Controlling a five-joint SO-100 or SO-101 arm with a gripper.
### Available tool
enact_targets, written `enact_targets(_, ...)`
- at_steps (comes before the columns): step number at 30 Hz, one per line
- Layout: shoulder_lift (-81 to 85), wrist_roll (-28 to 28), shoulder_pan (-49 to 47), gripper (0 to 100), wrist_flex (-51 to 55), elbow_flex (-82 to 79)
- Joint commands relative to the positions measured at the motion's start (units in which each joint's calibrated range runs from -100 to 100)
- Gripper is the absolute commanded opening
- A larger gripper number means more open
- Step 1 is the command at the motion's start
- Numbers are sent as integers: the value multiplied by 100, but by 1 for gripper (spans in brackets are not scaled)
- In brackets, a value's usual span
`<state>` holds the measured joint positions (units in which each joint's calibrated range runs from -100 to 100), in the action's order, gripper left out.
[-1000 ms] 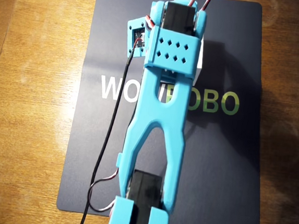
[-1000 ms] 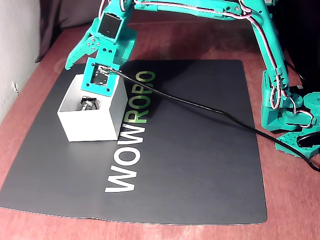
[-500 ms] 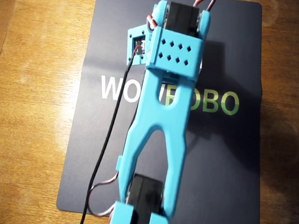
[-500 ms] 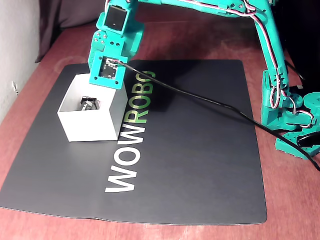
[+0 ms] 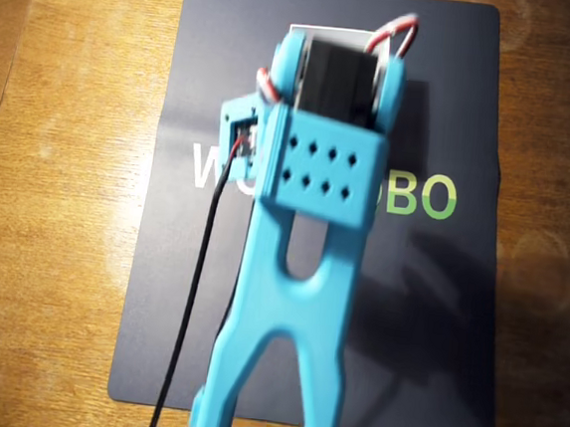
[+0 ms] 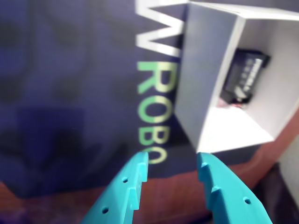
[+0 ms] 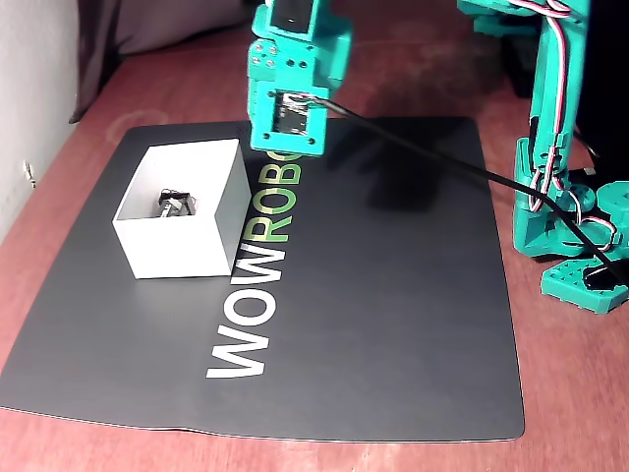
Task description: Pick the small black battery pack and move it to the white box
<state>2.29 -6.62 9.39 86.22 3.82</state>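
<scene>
The small black battery pack (image 6: 244,77) is seen inside the white box (image 6: 201,88), apparently propped against a wall. "WOWROBO" is printed on the mat (image 7: 393,324). The gripper (image 6: 170,165) is parted, empty.

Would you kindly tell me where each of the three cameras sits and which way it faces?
Overhead view: above, facing straight down on the dark WOWROBO mat; the blue arm fills it.
Wrist view: on the gripper, jaws apart, facing the white cardboard box holding the small black battery pack.
Fixed view: beside the table, angled down; arm and base.
Wrist and fixed share box and pack.
</scene>
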Motion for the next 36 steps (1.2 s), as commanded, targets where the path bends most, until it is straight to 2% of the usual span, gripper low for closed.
enact_targets(1,1117,-14,5,12,-646,-1466)
enact_targets(17,4309,-14,5,12,-2531,-6491)
enact_targets(36,7176,-14,99,11,-2592,-9039)
